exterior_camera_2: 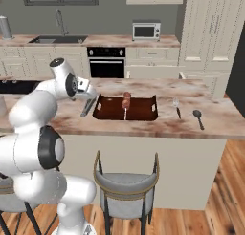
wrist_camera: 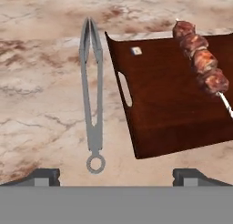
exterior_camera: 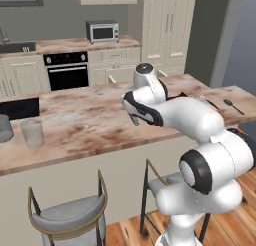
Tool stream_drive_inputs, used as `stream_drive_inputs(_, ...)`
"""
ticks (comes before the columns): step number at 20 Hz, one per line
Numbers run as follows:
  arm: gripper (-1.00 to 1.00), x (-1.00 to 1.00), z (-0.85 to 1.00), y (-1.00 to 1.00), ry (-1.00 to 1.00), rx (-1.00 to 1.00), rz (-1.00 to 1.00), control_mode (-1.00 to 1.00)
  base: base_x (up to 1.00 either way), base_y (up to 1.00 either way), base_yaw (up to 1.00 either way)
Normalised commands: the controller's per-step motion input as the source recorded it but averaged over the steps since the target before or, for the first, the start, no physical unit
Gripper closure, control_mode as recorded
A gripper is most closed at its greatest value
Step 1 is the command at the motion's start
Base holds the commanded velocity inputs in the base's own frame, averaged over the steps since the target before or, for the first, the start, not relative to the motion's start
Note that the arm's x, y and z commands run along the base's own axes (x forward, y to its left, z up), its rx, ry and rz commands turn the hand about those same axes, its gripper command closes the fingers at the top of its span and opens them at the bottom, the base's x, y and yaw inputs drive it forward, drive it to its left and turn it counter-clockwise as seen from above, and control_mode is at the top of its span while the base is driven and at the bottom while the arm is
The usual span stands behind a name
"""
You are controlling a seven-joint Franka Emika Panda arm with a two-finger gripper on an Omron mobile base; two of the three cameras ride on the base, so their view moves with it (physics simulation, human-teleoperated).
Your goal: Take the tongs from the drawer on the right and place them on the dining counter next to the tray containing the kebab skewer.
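Obs.: the tongs [wrist_camera: 91,95] lie flat on the dining counter's table top [wrist_camera: 41,104], just beside the short end of the tray [wrist_camera: 173,100], apart from its rim by a narrow strip of stone. You can read their long axis from the hand view: it runs roughly parallel to that tray edge, ring end nearest the camera, tips pointing away. The kebab skewer [wrist_camera: 200,63] rests inside the tray, near its middle.

End effector [wrist_camera: 116,175]: released. Both fingertips [wrist_camera: 43,175] stand wide apart at the bottom of the hand view, nothing between them. The tongs sit ahead of the end effector and offset toward one fingertip, not centred in the gap, and not touched.

Judgement: placement looks done; what remains for you is a clean withdrawal. The relation that matters is tongs ahead and slightly off-centre, so pull back along the hand's own line rather than sweeping sideways, which could nudge the ring end or the tray.

View comparison: the right base view places the tongs [exterior_camera_2: 88,106] on the side of the tray [exterior_camera_2: 126,108] nearest the arm, under the wrist, and shows loose cutlery [exterior_camera_2: 198,118] well apart at the table's other end. The left base view hides tray and tongs behind the arm; there you get a glass [exterior_camera: 32,132] on the table instead.
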Motion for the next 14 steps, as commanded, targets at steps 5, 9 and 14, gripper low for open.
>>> stream_drive_inputs(5,-1.0,-1.0,0.46,-0.39,0.0,0.05,-0.03,-1.0,0.0,0.0,0.0)
stream_drive_inputs(9,-1.0,-0.95,0.64,-0.38,0.0,0.08,0.0,-1.0,0.0,0.0,0.0)
stream_drive_inputs(14,-1.0,-1.0,0.63,-0.23,0.0,0.07,0.0,-1.0,0.0,0.0,0.0)
